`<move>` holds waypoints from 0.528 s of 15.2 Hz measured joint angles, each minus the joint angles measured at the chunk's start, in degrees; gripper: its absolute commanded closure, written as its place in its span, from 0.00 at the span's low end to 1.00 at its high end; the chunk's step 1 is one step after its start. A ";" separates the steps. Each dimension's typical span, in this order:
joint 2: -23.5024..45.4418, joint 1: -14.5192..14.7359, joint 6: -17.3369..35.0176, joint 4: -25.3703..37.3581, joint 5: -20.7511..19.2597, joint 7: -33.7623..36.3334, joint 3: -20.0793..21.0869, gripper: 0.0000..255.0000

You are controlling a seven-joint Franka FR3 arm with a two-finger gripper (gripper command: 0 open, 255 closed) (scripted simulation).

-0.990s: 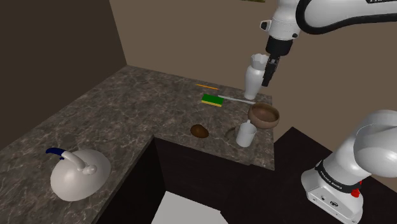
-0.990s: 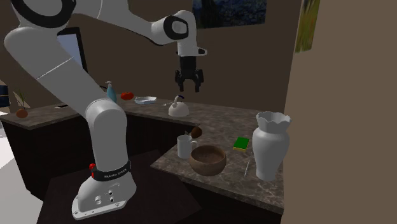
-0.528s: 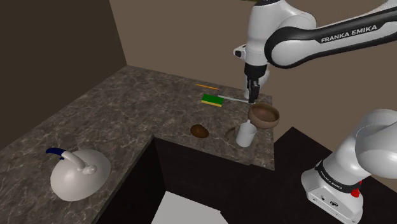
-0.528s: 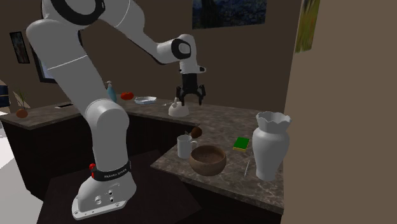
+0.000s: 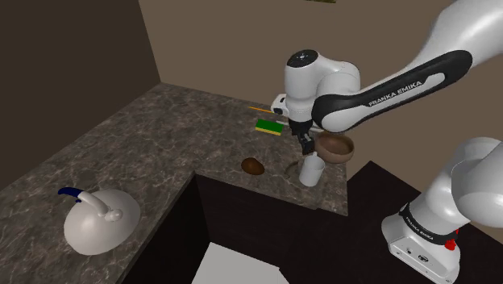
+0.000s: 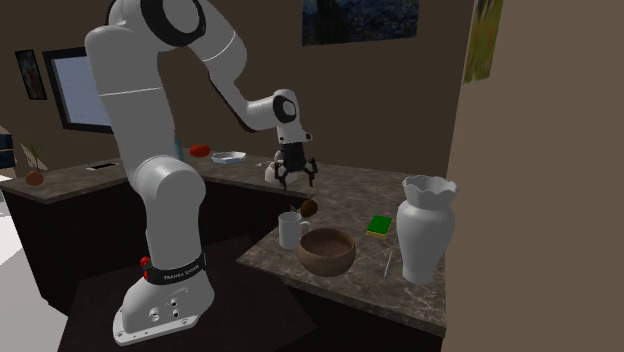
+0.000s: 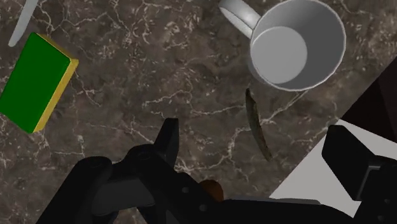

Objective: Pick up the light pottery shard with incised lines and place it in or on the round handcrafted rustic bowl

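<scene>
Our black gripper [image 5: 307,147] hangs open and empty, right of centre in the shoulder view. Under it a thin dark curved shard [image 7: 257,124] lies beside a grey mug [image 7: 296,44].

You're looking at a home kitchen: dark veined stone countertop [image 5: 145,137], round white kettle [image 5: 101,226], white mug [image 7: 296,44], green-and-yellow sponge [image 7: 35,83].
</scene>
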 measured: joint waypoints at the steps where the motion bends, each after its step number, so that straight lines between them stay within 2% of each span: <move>1: 1.73 0.42 1.18 -0.04 -1.46 -0.49 0.60 0.00; 5: 8.35 1.85 6.19 -1.04 -8.48 -1.88 2.44 0.00; 8: 10.92 1.89 8.53 -1.44 -11.43 -1.77 2.40 0.00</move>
